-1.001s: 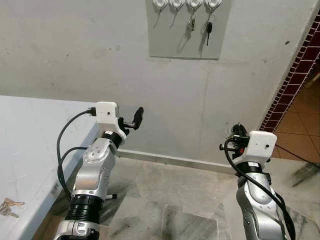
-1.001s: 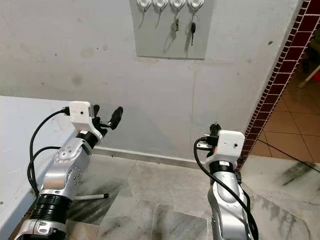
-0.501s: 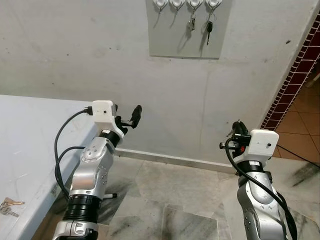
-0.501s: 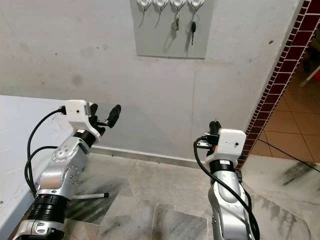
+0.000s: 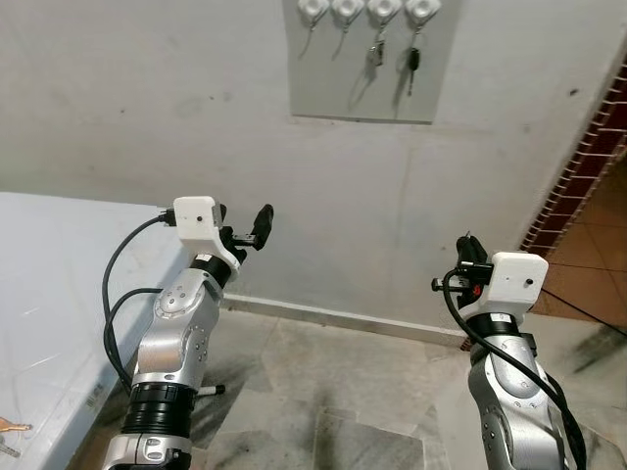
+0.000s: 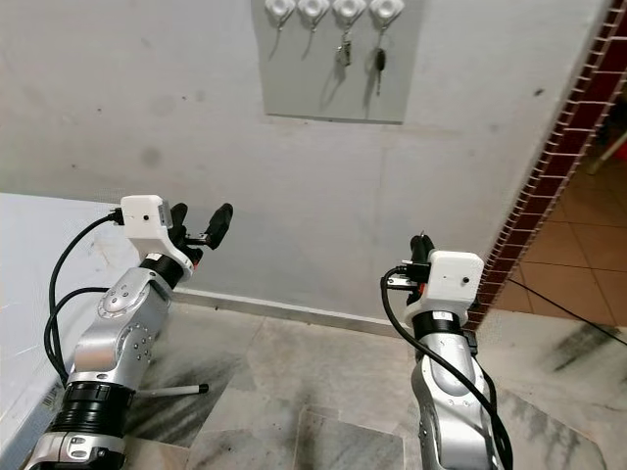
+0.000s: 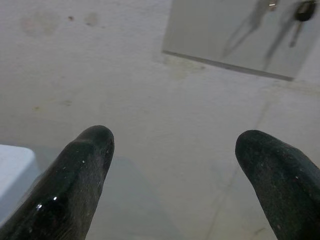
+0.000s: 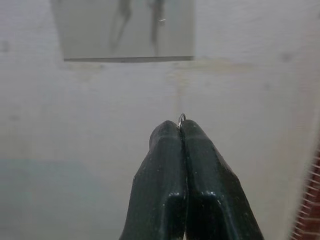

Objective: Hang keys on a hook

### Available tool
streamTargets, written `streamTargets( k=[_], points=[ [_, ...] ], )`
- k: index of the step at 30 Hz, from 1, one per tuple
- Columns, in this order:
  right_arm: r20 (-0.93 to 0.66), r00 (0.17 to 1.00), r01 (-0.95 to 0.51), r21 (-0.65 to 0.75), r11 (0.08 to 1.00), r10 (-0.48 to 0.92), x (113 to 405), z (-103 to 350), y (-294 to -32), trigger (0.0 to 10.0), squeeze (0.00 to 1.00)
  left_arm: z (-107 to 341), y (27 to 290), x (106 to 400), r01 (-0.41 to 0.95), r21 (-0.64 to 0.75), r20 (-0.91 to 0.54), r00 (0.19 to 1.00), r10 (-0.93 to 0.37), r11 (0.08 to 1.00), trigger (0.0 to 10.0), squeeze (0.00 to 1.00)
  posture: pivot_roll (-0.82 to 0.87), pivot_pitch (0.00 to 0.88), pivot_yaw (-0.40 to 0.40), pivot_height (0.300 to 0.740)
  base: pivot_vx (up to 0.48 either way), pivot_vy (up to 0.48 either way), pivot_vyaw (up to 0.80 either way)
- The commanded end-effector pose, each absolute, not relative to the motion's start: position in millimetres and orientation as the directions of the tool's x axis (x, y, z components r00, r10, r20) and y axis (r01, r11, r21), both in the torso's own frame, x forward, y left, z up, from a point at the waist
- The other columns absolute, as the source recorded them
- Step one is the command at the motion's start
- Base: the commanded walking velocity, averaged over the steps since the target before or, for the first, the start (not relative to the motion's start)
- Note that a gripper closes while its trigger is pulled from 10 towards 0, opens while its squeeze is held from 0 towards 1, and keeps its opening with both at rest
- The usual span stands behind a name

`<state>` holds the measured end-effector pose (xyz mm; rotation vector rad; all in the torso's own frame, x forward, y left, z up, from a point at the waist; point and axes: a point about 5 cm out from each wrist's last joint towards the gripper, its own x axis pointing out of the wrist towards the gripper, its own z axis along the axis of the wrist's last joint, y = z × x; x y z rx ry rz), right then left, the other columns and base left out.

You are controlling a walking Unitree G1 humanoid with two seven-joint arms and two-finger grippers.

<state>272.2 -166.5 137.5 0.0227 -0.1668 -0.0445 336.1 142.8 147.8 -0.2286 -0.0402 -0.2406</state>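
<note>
We pinch a small silver key ring [image 8: 181,118] between the pressed-together black fingers of our right gripper [image 8: 180,131]; just a sliver of the ring peeks past the tips, and the keys themselves are hidden. So thin a hold could slip or twist as we lift toward the grey wall-mounted hook board [image 5: 367,69], well above us. Its white hooks [image 5: 315,10] act as the holders: the two rightmost carry hanging keys [image 5: 413,63], the two leftmost are free. Our left gripper [image 7: 172,150] is spread wide, holding nothing.

Two left hooks [image 5: 330,10] free; keys [image 5: 394,56] occupy the right two; wall below bare
</note>
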Motion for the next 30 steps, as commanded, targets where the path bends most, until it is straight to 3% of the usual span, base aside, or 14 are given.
streamTargets(
  k=[1,20,30],
  points=[
    [0.187,0.982,0.024,0.026,0.999,-0.028,274.0,143.7,-164.1,10.0,0.00,151.6,146.6,335.2,0.235,-0.221,0.077,0.972,-0.224,0.946,10.0,0.00,0.13,0.055,0.047,0.740,0.382,0.000,0.00],
    [0.181,0.983,0.006,0.025,1.000,-0.010,273.6,142.7,-161.3,10.0,0.00,150.0,145.3,334.1,0.236,-0.230,0.070,0.972,-0.226,0.944,10.0,0.00,0.13,0.050,0.040,0.740,0.377,0.000,0.00],
    [0.181,0.984,-0.005,0.021,1.000,0.001,274.2,143.5,-160.2,10.0,0.00,149.6,143.7,334.5,0.235,-0.246,0.069,0.972,-0.225,0.940,10.0,0.00,0.13,0.042,0.035,0.740,0.320,0.334,0.00]
  ],
)
